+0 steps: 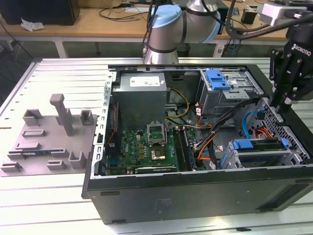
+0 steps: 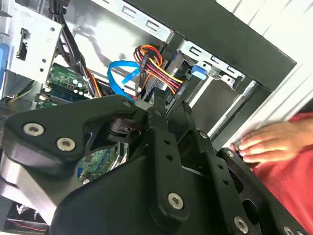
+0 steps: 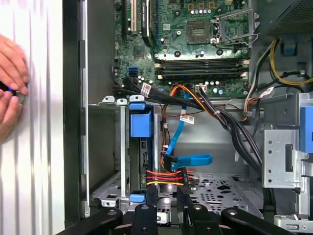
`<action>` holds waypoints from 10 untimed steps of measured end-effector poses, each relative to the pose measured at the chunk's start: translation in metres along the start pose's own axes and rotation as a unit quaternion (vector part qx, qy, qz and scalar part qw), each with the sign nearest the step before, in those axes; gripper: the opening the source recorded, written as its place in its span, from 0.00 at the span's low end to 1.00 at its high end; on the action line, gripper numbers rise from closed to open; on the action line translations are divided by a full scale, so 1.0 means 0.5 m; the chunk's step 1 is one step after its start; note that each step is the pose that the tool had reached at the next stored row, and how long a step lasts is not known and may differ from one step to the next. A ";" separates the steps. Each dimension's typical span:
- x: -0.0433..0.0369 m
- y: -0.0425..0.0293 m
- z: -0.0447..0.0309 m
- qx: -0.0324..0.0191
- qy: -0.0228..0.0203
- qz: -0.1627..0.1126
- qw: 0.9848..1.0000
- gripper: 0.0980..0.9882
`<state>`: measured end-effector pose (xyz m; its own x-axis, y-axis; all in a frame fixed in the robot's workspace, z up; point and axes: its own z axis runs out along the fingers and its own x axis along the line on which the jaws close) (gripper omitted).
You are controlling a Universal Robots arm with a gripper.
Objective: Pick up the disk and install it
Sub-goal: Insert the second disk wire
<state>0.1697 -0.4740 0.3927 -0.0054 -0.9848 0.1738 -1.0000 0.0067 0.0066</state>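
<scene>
1. We see the gripper (image 1: pixel 278 104) with its fingers (image 3: pixel 146 215) drawn close together, a narrow gap between them and nothing clamped in it.
2. In both wrist views the fingertips hang just above a bundle of red, yellow and black wires (image 3: pixel 166 177) and a flat blue cable (image 3: pixel 193 160).
3. In the exterior view the gripper hovers over the open computer case (image 1: pixel 195 196), at the wall on the exterior view's right.
4. The disk (image 1: pixel 259 146) sits in the lower drive bay of the case, just below the gripper and apart from it. Its blue frame shows at both ends.
5. Further in we see the motherboard (image 1: pixel 146 147) and an upper drive cage (image 1: pixel 225 93) with a blue latch.
6. Outside the case, a person's hand (image 3: pixel 12 83) rests on the slatted table (image 1: pixel 58 73).
7. A grey fixture (image 1: pixel 49 142) with upright posts stands on the table, on the exterior view's left.
</scene>
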 end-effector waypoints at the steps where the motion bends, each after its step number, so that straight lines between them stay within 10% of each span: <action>1: -0.006 0.000 0.000 0.000 0.005 0.000 1.000 0.23; 5: -0.027 0.009 0.005 0.000 0.034 0.000 0.999 0.23; 10: -0.041 0.017 0.009 0.000 0.059 0.000 0.998 0.23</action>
<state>0.1613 -0.4545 0.3847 -0.0054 -0.9576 0.2879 -1.0000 0.0074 0.0058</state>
